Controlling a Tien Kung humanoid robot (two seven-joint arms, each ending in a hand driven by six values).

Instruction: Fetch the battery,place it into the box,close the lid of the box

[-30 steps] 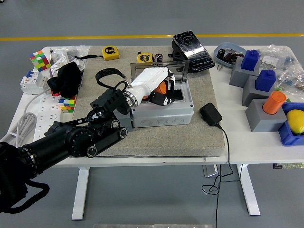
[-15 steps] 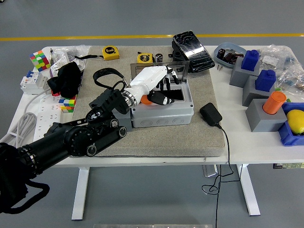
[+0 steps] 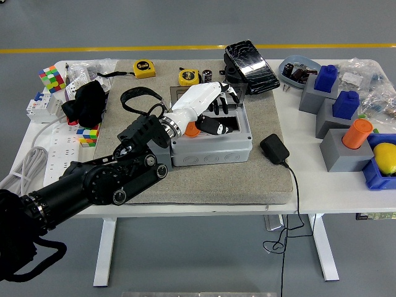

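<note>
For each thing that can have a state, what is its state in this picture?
Grey box: open.
Lid: raised, upright at the box's far edge.
Orange battery: inside the box, partly hidden by the hand.
Left hand: over the box, fingers spread, holding nothing.
Black adapter: lying on the mat.

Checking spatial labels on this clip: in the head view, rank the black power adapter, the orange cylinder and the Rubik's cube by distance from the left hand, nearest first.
From the left hand:
1. Black power adapter, just right, on the mat.
2. Orange cylinder, far right, on a grey block.
3. Rubik's cube, far-left corner.
</note>
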